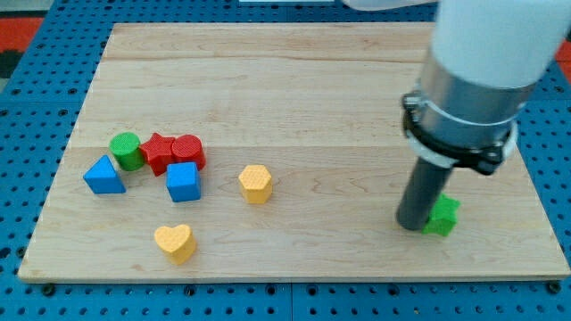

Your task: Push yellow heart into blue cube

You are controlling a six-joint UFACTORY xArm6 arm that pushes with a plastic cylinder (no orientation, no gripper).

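Note:
The yellow heart [174, 242] lies near the board's bottom edge, left of centre. The blue cube [183, 181] sits just above it, a little to the right, with a small gap between them. My tip [415, 223] rests on the board far to the view's right, touching the left side of a green star-shaped block [442, 216]. The tip is well away from both the heart and the cube.
A blue triangle [104, 176], a green cylinder [127, 150], a red star [159, 152] and a red cylinder [188, 151] cluster at the left, the red ones just above the blue cube. A yellow hexagon [255, 184] lies right of the cube. The wooden board [294, 80] ends near the heart.

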